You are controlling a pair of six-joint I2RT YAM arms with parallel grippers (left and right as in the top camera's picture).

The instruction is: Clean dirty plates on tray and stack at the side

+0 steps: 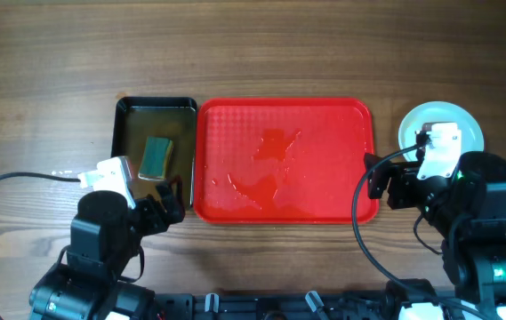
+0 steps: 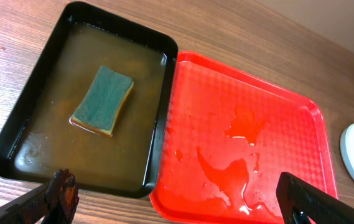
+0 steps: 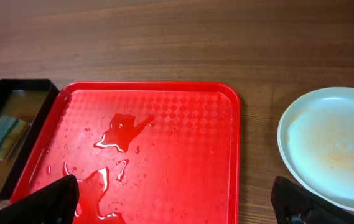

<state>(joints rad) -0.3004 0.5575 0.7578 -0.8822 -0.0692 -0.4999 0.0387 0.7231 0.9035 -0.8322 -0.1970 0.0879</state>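
Note:
The red tray point(image 1: 285, 160) lies in the middle of the table with puddles of water on it and no plates on it. It also shows in the left wrist view point(image 2: 245, 137) and the right wrist view point(image 3: 164, 143). Pale blue-white plates point(image 1: 466, 124) sit on the table right of the tray, partly hidden by my right arm; the top one point(image 3: 335, 143) has faint brownish traces. How many are stacked cannot be told. My left gripper point(image 2: 177, 202) is open and empty over the front of the black tub. My right gripper point(image 3: 177, 199) is open and empty near the tray's right edge.
A black tub point(image 1: 155, 142) of brownish water with a green sponge point(image 1: 156, 156) stands left of the tray, also in the left wrist view point(image 2: 102, 99). Cables run from both arms.

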